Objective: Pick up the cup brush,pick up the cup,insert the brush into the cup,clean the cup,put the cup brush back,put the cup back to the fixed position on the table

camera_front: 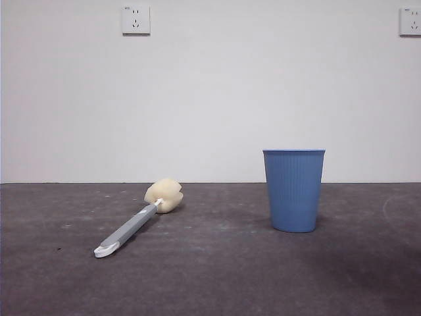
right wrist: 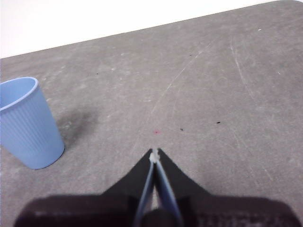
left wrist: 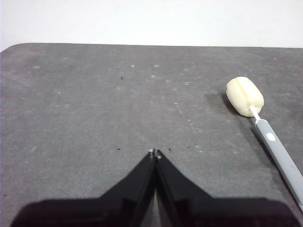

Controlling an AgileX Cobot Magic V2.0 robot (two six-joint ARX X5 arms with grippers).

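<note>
The cup brush (camera_front: 135, 222) lies flat on the table (camera_front: 210, 276) at the left, its cream sponge head toward the back and its white tip toward the front. The blue ribbed cup (camera_front: 294, 191) stands upright at the right. My left gripper (left wrist: 155, 153) is shut and empty above bare table; the cup brush (left wrist: 265, 132) lies well off to its side. My right gripper (right wrist: 154, 153) is shut and empty above bare table; the cup (right wrist: 26, 125) stands well off to its side. Neither gripper shows in the front view.
A white wall runs behind the table, with two sockets (camera_front: 135, 20) high up. The table's back edge (left wrist: 151, 45) shows in both wrist views.
</note>
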